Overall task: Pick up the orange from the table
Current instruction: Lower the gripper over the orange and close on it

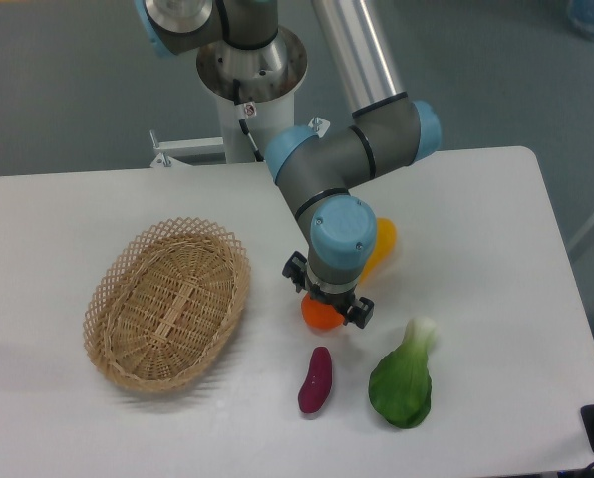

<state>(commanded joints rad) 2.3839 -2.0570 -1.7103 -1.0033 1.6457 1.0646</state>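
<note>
The orange [320, 315] sits at frame centre on the tabletop [496, 259], directly under the gripper [326, 300], between its spread jaws. Basket [167, 304] lies left; eggplant [315, 379] and greens [402, 380] crowd just below.

My grey arm [347, 164] with pale-blue caps is showing above a white tabletop [496, 259]; the orange [320, 316] is glowing bright orange beside a purple vegetable [315, 380], green bok choy [402, 383], and tan lattice-woven basket [167, 304].

Arm bent low, wrist pointing down; gripper [326, 299] jaws apparently spread, fingertips partly hidden.
</note>
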